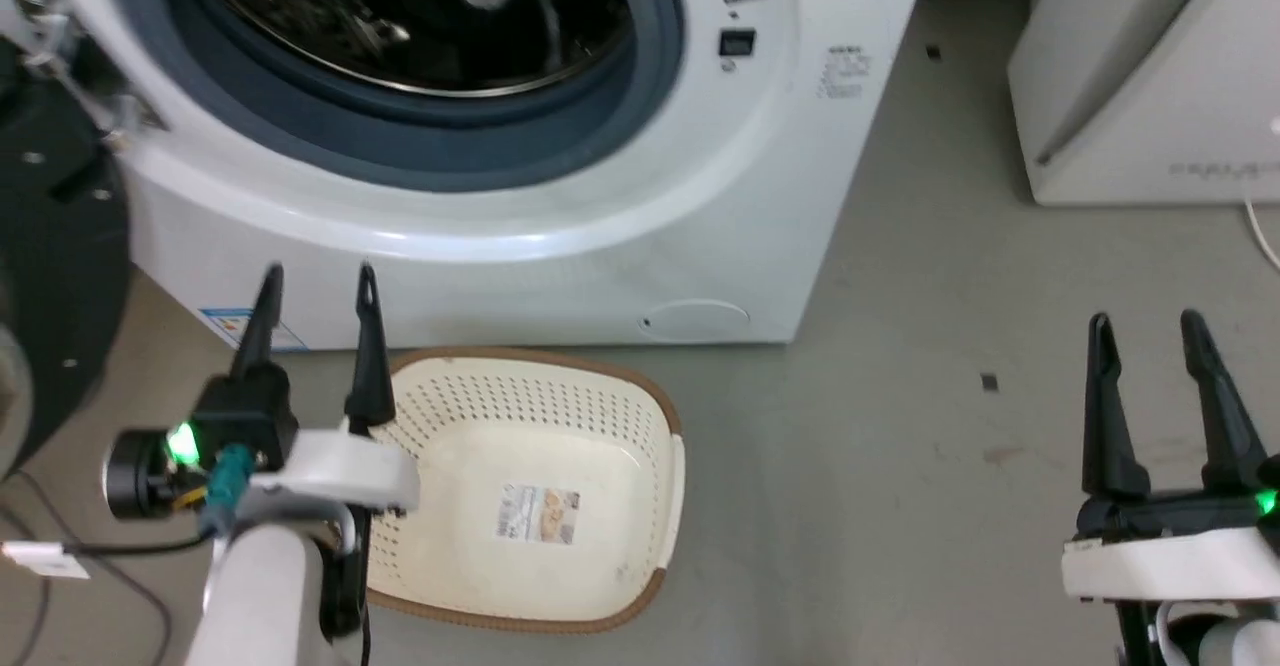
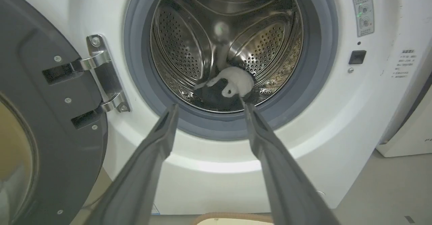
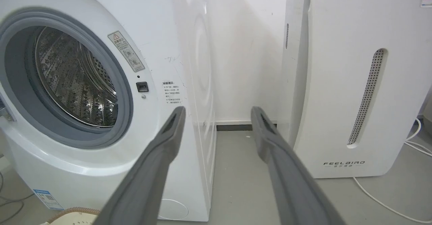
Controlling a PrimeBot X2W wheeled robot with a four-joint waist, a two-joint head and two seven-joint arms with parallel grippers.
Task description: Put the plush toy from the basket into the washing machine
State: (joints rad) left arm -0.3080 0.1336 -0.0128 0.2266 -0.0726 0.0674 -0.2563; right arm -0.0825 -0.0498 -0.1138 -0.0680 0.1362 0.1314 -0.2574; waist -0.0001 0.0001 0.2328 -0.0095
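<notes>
Left wrist view: the plush toy (image 2: 233,83) lies inside the washing machine (image 2: 337,133), white fluff on the perforated steel drum. The right wrist view adds a slanted white appliance (image 3: 337,100) alongside. Left gripper (image 1: 320,276) hovers at the cream perforated basket (image 1: 600,396), fingers apart, nothing held. The right gripper (image 1: 1146,321) is likewise spread, over grey floor.

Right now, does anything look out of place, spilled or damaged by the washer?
Nothing stands out. The toy lies inside the washer, the basket sits upright and empty before it, the door hangs open, and the left gripper and right gripper are open.
</notes>
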